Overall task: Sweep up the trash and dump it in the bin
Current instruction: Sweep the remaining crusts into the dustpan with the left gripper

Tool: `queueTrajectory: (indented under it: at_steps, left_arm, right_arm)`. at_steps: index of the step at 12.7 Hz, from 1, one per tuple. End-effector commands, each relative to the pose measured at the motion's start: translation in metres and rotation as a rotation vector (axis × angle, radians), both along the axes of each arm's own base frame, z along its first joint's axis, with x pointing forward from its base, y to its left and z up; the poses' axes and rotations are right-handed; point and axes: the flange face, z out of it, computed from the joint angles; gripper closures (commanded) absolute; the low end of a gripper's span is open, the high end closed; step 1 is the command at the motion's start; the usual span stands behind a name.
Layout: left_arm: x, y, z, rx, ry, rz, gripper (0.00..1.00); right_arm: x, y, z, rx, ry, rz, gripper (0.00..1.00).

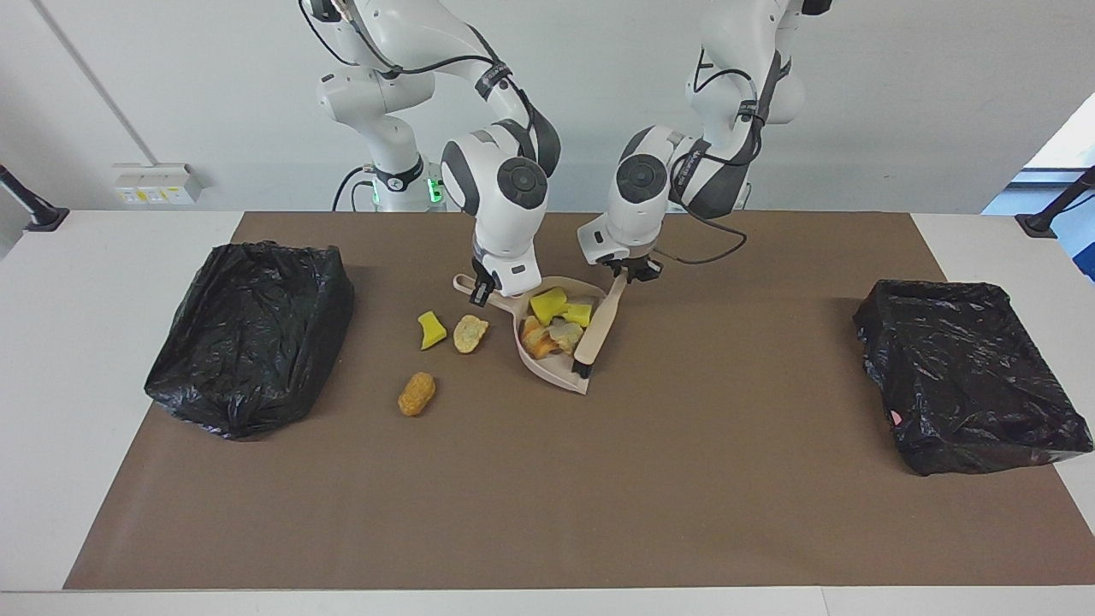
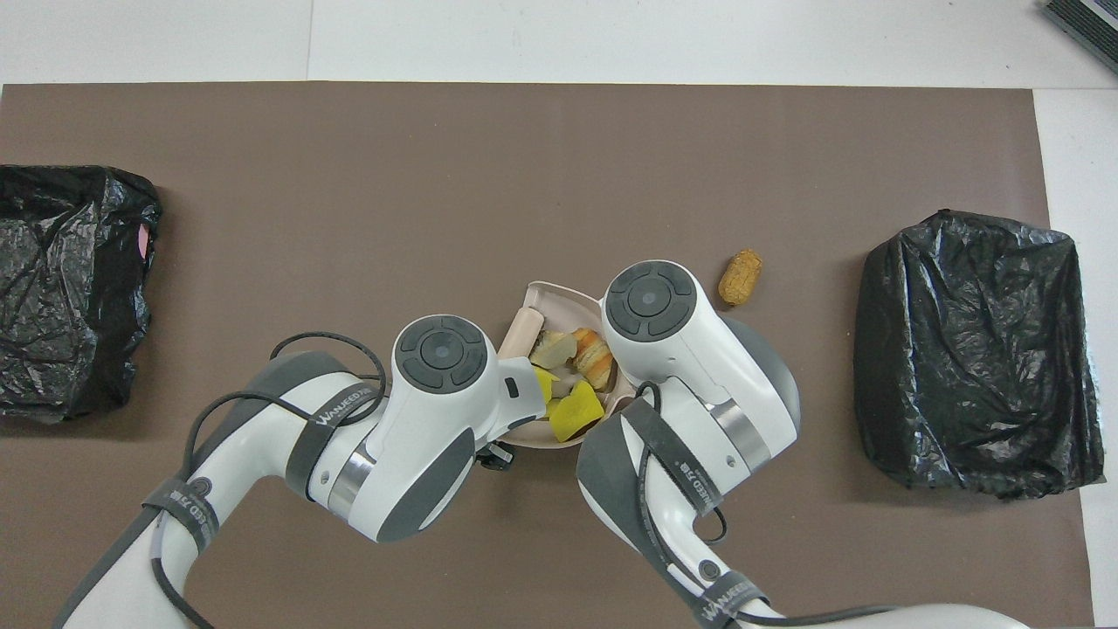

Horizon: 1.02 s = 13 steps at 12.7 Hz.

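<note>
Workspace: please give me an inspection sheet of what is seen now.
Surface: brown mat on a white table.
Job's things: dustpan holds several trash pieces; three pieces lie on the mat beside it; two black-bagged bins, one at each end.
Clutter: nothing seen.
Grippers: right gripper shut on the dustpan handle; left gripper shut on the brush, bristles in the pan.
Cables: black leads along both arms.
Surroundings: white wall, socket box.

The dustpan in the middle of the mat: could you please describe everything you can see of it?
The dustpan is beige, seemingly plastic, with a rounded back wall and a flat open lip pointing toward the left arm's side. It lies on the brown mat, its short handle gripped by the right claw. Several yellow and tan trash pieces are piled inside. The brush, held by the left claw, rests in it, bristles near the lip.
</note>
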Motion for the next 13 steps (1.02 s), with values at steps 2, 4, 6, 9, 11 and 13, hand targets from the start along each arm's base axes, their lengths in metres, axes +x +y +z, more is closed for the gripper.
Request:
queueTrajectory:
  at_steps: [2, 4, 6, 9, 11, 13]
  left_arm:
    - [-0.008, -0.008, 0.014, -0.001, 0.011, 0.166, 1.00]
    - [-0.004, -0.009, 0.017, 0.016, 0.011, 0.267, 1.00]
    - [-0.001, -0.006, 0.018, 0.030, 0.004, 0.332, 1.00]
    - [0.002, -0.002, 0.018, 0.040, -0.002, 0.346, 1.00]
    - [0.008, 0.007, 0.028, 0.034, -0.014, 0.365, 1.00]
    - [0.009, 0.016, 0.043, 0.036, -0.022, 0.380, 1.00]
  right_arm:
    - [0.001, 0.004, 0.004, -0.006, -0.005, -0.023, 1.00]
    - [0.001, 0.004, 0.003, -0.005, -0.006, -0.022, 1.00]
    - [0.005, 0.001, 0.002, 0.005, -0.007, -0.021, 1.00]
    - [0.012, 0.000, 0.004, 0.039, -0.033, -0.020, 1.00]
    - [0.014, -0.003, 0.008, 0.053, -0.034, -0.020, 1.00]
    - [0.022, -0.016, 0.016, 0.102, -0.019, -0.033, 1.00]
